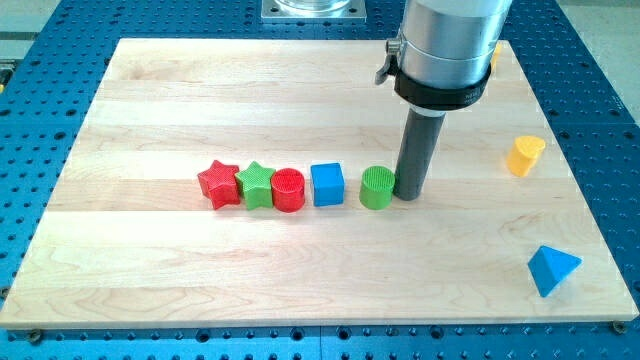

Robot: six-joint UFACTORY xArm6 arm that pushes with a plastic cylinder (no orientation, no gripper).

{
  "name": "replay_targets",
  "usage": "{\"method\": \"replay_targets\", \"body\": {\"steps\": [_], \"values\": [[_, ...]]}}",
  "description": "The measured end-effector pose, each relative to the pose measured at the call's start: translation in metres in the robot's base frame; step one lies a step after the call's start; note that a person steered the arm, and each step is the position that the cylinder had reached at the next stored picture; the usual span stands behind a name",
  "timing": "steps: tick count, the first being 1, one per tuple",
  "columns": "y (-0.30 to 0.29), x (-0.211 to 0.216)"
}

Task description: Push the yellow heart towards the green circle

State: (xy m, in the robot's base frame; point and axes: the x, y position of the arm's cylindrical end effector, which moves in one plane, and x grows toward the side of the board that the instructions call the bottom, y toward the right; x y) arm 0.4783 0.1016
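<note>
A wooden board (150, 260) was laid on a blue perforated desk (40, 110). A row of blocks was set across the board's middle, running toward the view's right: a red star (218, 185), a green star (257, 185) and a red circle (288, 190) were pressed together, a blue cube (327, 184) was placed just beside them, and the green circle (377, 187) was set near the cube. My tip (409, 195) was planted just beside the green circle on its right, apparently touching it. No jaws were carried by the rod, so nothing was gripped. The yellow heart (525, 155) was found near the board's right edge, well apart from the green circle. A blue triangle (552, 269) was left by the board's bottom right corner.
</note>
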Motion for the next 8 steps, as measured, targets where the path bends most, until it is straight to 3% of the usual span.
{"method": "replay_targets", "body": {"steps": [2, 5, 6, 7, 8], "values": [[0.015, 0.019], [0.169, 0.016], [0.217, 0.006], [0.219, -0.041], [0.195, -0.059]]}}
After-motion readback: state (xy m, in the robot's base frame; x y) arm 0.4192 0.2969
